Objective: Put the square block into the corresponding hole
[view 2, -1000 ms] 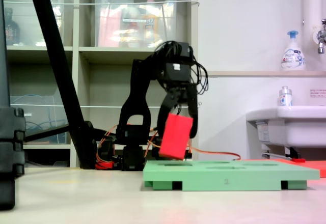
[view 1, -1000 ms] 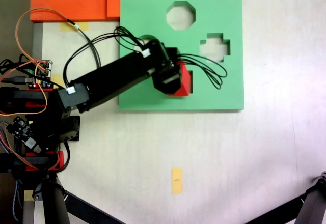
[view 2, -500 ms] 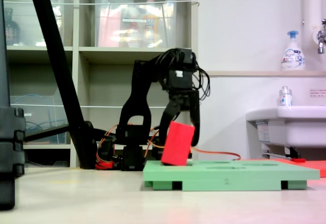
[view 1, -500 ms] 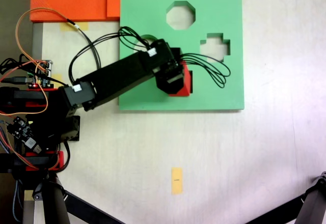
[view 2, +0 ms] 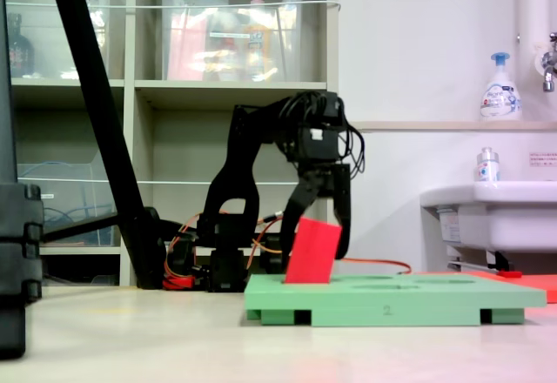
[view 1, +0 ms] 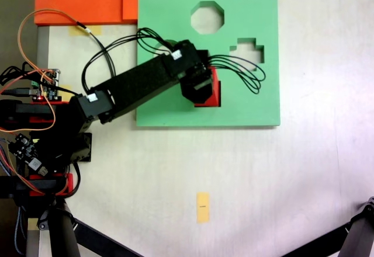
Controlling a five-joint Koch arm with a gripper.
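Note:
The square block (view 1: pixel 213 91) is a red cube, tilted, with my gripper (view 1: pixel 201 89) shut on it over the middle of the green foam board (view 1: pixel 257 105). From the side, the square block (view 2: pixel 312 251) leans with its lower end at the surface of the board (view 2: pixel 392 300), and the black fingers (view 2: pixel 343 222) of my gripper (view 2: pixel 315 242) clamp it on both sides. The corresponding hole lies under the block and gripper and is hidden. An octagonal cut-out (view 1: pixel 207 17) and a cross-shaped cut-out (view 1: pixel 246 55) sit further along the board.
Orange foam sheets (view 1: pixel 82 0) lie beside the board's corner. A yellow tag (view 1: pixel 203 207) lies on the bare table. The arm's base and wiring (view 1: pixel 35 122) stand at the left, with tripod legs (view 1: pixel 82 236) below. A sink (view 2: pixel 492 213) and shelves (view 2: pixel 174 87) stand behind.
My gripper has come down with the red block and shifted slightly toward the cross cut-out. The block's lower end has dropped from above the board to its surface.

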